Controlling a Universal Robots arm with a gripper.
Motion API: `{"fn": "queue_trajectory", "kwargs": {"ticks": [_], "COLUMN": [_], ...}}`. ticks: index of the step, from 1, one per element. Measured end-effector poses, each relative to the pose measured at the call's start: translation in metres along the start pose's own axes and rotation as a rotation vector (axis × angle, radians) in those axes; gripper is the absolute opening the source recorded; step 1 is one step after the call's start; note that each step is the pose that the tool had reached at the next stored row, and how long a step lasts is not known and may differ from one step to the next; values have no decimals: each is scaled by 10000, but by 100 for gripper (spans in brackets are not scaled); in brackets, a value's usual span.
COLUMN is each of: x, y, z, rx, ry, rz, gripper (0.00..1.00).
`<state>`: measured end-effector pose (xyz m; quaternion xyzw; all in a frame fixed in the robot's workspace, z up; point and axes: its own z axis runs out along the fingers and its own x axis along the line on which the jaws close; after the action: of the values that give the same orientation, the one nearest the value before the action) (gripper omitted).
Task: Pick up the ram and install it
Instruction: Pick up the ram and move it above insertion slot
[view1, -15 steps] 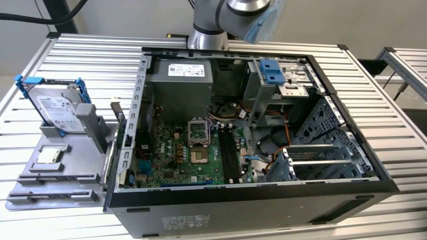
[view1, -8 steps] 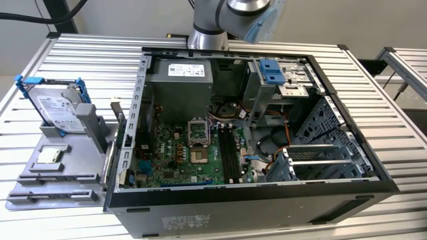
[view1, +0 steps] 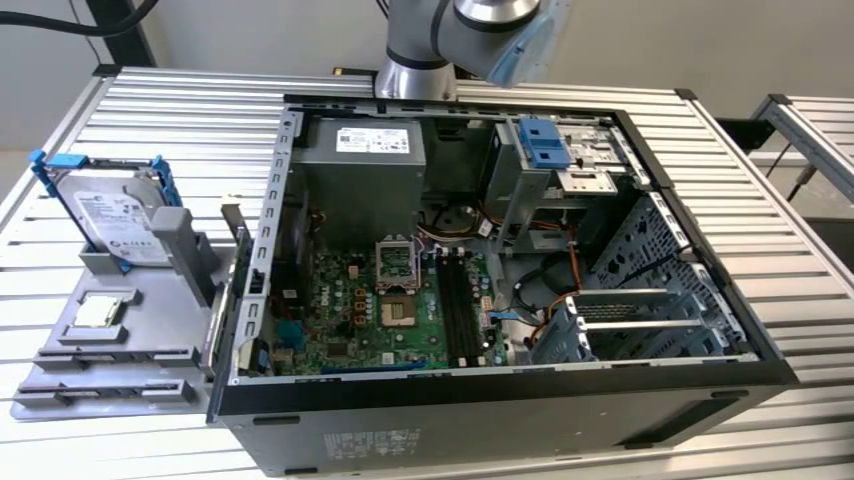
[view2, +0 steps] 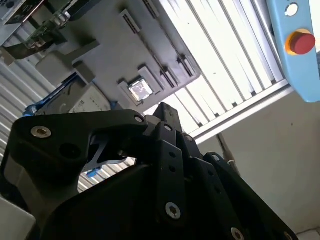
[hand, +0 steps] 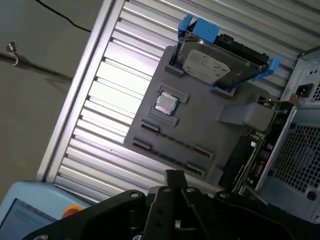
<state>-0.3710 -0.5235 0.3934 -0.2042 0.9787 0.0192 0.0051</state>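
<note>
Now: ram (hand: 250, 155) on edge in its fixture (hand: 200, 130), claw (hand: 174, 176) closed

Exterior view: the open computer case (view1: 467, 420) lies on the slatted desk (view1: 174, 110). It holds the motherboard (view1: 347, 320) with its long black memory slots (view1: 461, 300). Just beside the case, the grey fixture carries a hard drive (view1: 118, 215) standing upright in a blue frame, and a processor chip (view1: 107, 312) in a square recess. The arm (view1: 441, 45) rises at the case's far side.

Second wrist view: the black claw faces the fixture and the chip. It is clenched.

First wrist view: the ram stands on edge in the long, narrow holders at the fixture's end, near the chip. That closeness is the likely trouble. A slightly offset approach could strike the case or the neighbouring chip. A thin board gripped off-centre could also tilt and then miss its slot.
</note>
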Motion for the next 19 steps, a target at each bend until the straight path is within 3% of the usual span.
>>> {"fn": "queue_trajectory", "kwargs": {"ticks": [19], "x": [-1], "y": [1], "z": [-36], "rx": [-13], "ry": [91], "rz": [-2227], "gripper": [0]}}
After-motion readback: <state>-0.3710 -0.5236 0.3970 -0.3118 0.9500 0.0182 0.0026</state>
